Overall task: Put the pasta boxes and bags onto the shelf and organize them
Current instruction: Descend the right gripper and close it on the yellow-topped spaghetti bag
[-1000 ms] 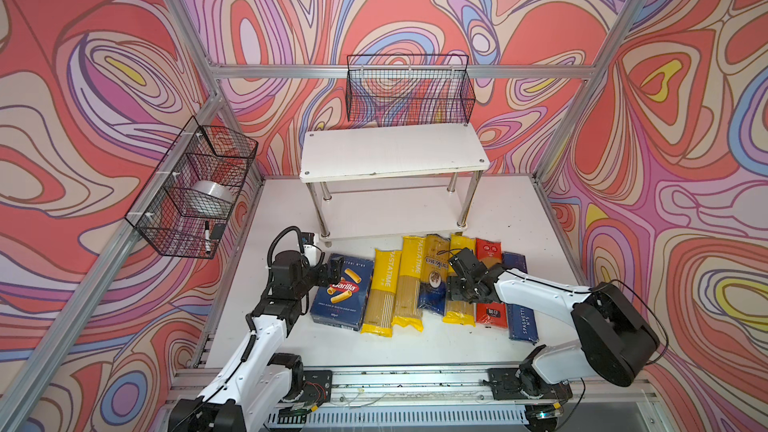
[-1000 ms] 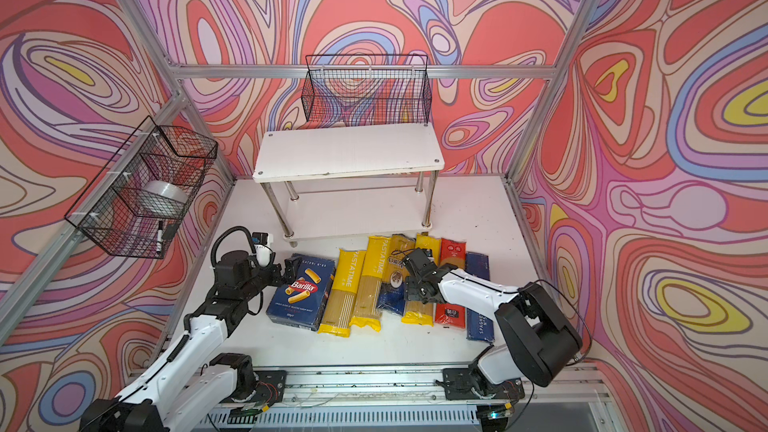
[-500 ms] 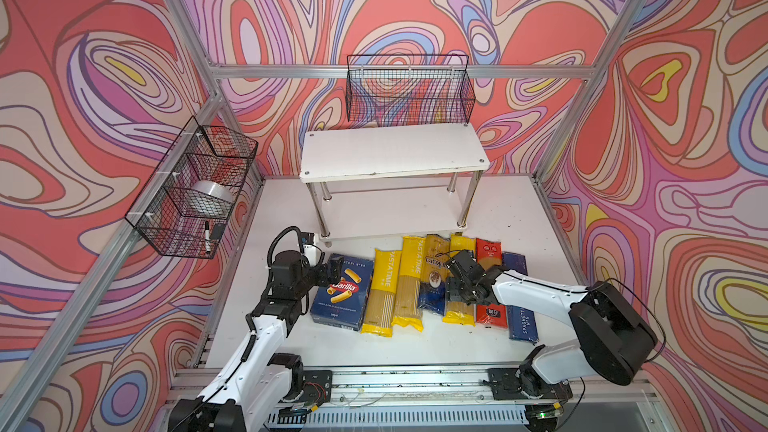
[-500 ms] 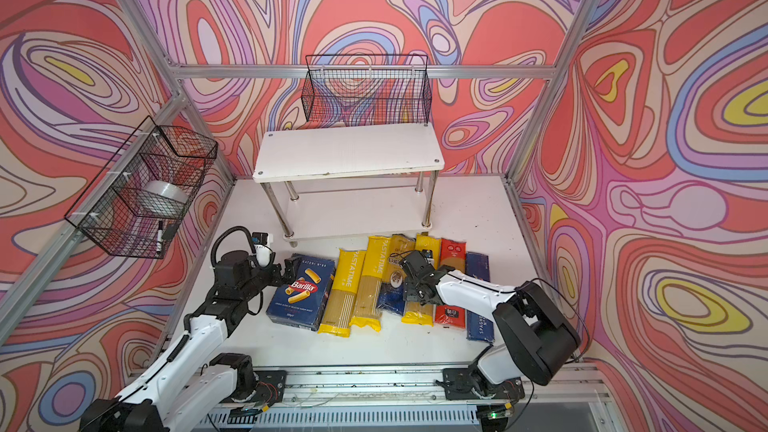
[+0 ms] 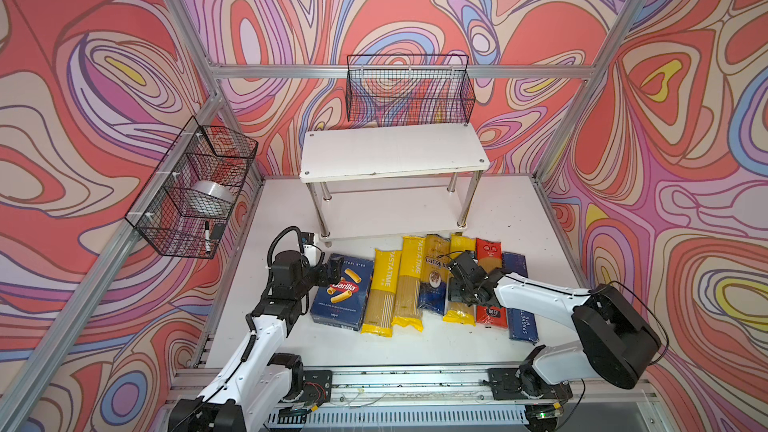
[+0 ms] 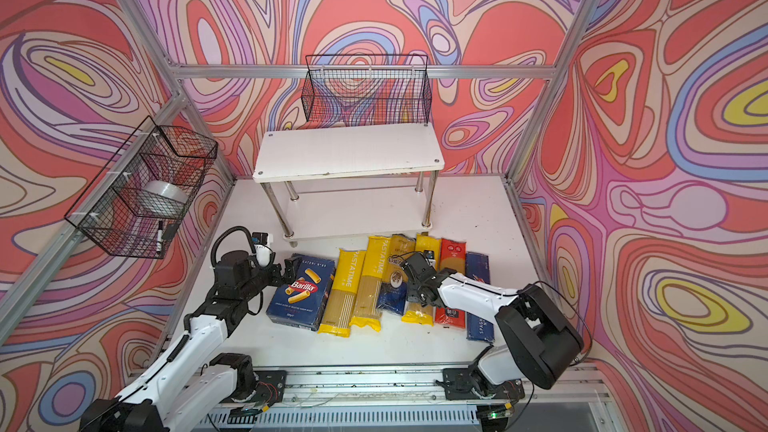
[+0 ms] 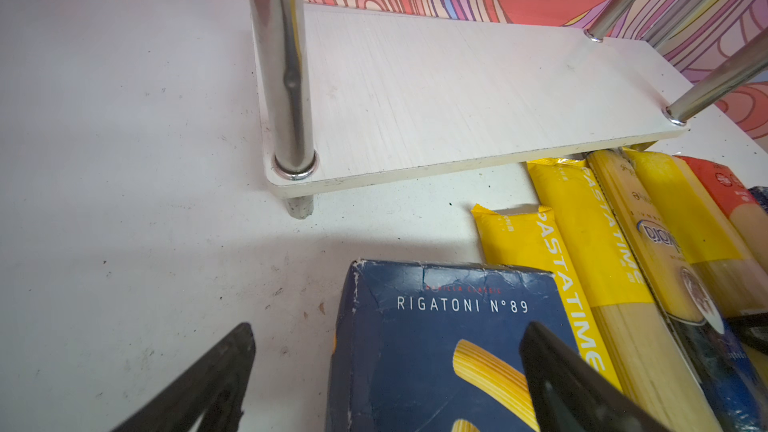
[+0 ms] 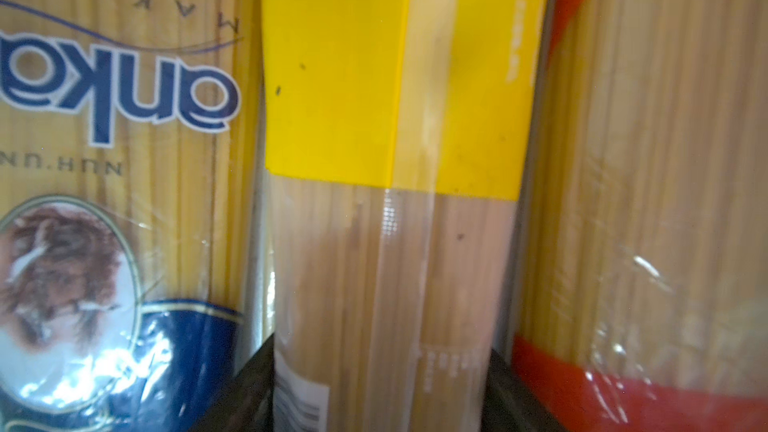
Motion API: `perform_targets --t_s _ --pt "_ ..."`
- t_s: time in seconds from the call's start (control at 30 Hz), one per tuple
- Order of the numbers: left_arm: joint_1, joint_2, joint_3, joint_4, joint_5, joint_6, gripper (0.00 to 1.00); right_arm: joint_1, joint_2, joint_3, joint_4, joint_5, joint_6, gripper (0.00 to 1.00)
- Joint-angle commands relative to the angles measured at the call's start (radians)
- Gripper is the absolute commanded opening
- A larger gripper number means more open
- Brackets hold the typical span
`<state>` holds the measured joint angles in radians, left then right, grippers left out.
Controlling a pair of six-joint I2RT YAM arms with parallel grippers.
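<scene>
Grasp step, nothing shelved. Straddles yellow-and-clear bag (image 8: 395, 243) with right gripper (image 8: 378, 388), snug both sides; cannot tell if pinched. Lies flat on white table (image 5: 498, 209) between ankara bag (image 8: 124, 118) and red bag (image 8: 644, 201), near shelf (image 5: 390, 155) front. Hovers left gripper (image 7: 388, 326), spread, over rigatoni box (image 5: 340, 297). Needs next: firm clamp, straight lift clear of neighbours. Swirl-patterned walls (image 5: 415, 2), wire baskets (image 5: 409, 91).

White bench (image 5: 374, 351): shelf (image 5: 392, 153) at back; before it, flat in a row, rigatoni box (image 5: 340, 299), five spaghetti bags (image 5: 409, 284), narrow blue box (image 5: 521, 320).
</scene>
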<state>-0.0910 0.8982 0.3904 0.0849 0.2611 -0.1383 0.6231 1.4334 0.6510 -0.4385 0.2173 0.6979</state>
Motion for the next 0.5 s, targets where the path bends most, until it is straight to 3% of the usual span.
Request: perform_targets --t_s 0.0,0.17,0.47 --pt "-0.003 0.002 0.023 -0.018 -0.002 0.009 1.0 0.005 0.014 -0.052 -0.007 -0.039 0.035 0.63" --pt "-0.003 0.002 0.024 -0.019 -0.007 0.007 1.0 0.006 0.009 -0.063 0.003 -0.04 0.042 0.6" --pt "-0.003 0.002 0.024 -0.019 -0.011 0.006 1.0 0.006 -0.056 -0.061 -0.034 -0.023 0.04 0.43"
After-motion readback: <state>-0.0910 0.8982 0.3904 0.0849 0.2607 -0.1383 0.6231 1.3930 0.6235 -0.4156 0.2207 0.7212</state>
